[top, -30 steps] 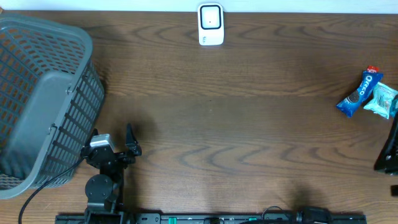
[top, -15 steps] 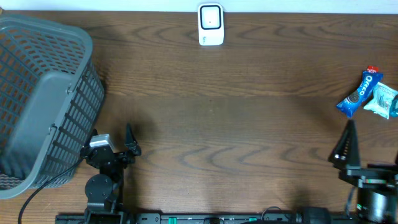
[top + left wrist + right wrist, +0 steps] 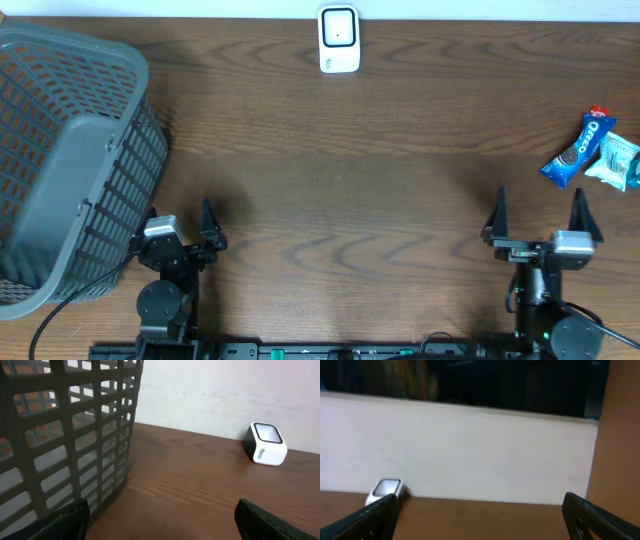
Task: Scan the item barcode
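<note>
L gripper (image 3: 180, 222) sits at the near-left of the table (image 3: 350, 190), just beside the grey basket (image 3: 70, 150). Its jaws are wide apart w/ nothing btwn them. In its wrist view the two fingertips (image 3: 67, 519) show at the bottom corners w/ only bare wood btwn. R gripper (image 3: 539, 215) is at the near-right, fingers pointing toward the far edge, jaws likewise spread wide and holding nothing (its wrist cam is blurry, but both tips sit at the frame's bottom corners w/ open space btwn). The blue Oreo pack (image 3: 578, 150) lies flat on the table at the far right, beyond the R gripper and apart from it, angled diagonally w/ its red end toward the far edge. A teal packet (image 3: 617, 160) lies touching its right side, partly cut off by the frame edge. Barcodes too small to make out. The white scanner (image 3: 339, 40) stands at the ctr of the table's far edge, well apart from both packs and both grippers. In the L wrist view it's at right, in front of the pale wall (image 3: 200, 390), and basket mesh fills the left.
</note>
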### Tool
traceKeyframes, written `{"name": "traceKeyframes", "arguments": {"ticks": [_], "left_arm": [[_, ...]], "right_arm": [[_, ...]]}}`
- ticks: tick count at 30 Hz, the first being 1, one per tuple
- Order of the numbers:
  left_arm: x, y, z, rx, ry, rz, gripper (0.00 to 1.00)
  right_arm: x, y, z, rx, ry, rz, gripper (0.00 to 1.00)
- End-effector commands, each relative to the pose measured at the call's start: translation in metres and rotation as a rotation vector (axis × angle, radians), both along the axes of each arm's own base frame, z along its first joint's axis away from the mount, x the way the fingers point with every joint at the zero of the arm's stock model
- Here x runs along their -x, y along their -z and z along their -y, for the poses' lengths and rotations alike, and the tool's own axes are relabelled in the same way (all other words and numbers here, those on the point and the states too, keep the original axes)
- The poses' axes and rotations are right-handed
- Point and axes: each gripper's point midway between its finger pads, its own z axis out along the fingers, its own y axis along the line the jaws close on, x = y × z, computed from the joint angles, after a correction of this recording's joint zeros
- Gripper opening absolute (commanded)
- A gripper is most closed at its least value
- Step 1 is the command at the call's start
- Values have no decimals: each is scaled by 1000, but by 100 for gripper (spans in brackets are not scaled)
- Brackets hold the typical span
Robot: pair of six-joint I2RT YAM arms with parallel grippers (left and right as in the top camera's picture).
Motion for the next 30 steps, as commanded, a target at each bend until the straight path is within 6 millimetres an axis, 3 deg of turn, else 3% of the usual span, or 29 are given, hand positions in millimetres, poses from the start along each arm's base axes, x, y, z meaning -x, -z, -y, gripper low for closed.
{"name": "traceKeyframes", "arguments": {"ticks": [1, 10, 17, 30], "left_arm": [[1, 17, -3, 2, -19, -50, 93], [1, 17, -3, 2, -19, -50, 93], [1, 17, -3, 2, -19, -50, 93], [1, 17, -3, 2, -19, -50, 93]], "right_arm": [[-3, 21, 5, 20, 34, -12, 99], [-19, 90, 10, 9, 58, -170, 99], [-19, 130, 10, 1, 56, -333, 99], [-20, 129, 7, 3, 42, -329, 99]]}}
